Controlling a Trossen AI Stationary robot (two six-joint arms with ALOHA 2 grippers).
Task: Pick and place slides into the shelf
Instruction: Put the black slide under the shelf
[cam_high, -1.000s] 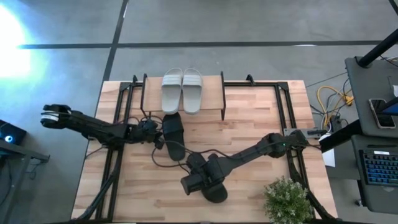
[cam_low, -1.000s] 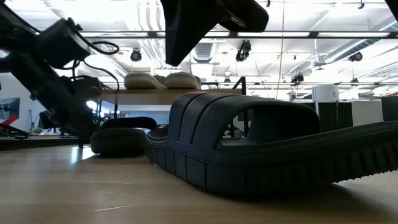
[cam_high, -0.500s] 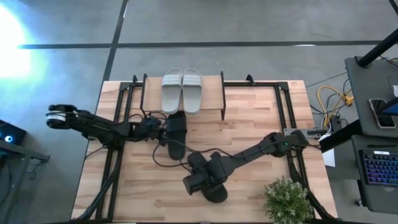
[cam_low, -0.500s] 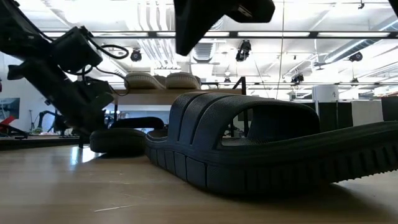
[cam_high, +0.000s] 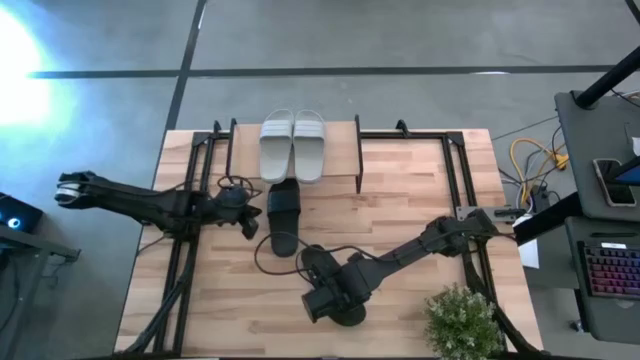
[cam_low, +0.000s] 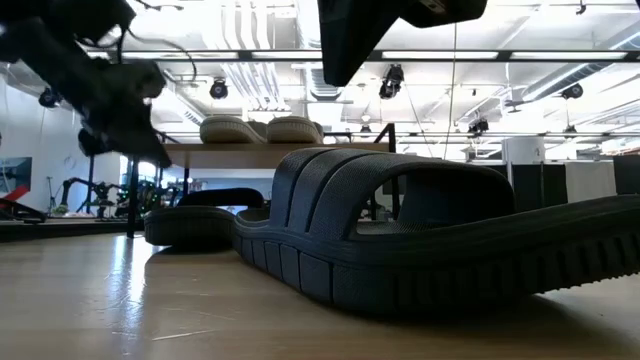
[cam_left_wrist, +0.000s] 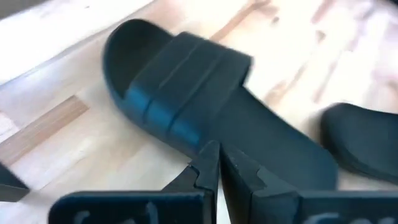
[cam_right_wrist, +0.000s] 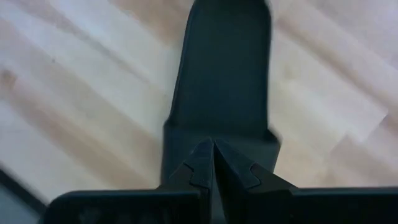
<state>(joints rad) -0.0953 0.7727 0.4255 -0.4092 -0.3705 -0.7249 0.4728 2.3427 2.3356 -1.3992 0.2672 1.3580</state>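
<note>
The left gripper (cam_left_wrist: 214, 163), jaws pressed together and empty, hung just short of one black slide (cam_left_wrist: 199, 106) lying on the worktop (cam_high: 420, 200). It was probably light, bendy foam; the strap offers the best hold.

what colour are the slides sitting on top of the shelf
Pale grey, both of them; the high view shows it best.

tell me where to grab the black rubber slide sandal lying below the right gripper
Grip the wide ribbed strap of the black rubber slide sandal, coming straight down from above. The strap arches clear of the flat sole, leaving an open tunnel a finger could slip into. The right gripper, fingers together, already hangs above it.
</note>
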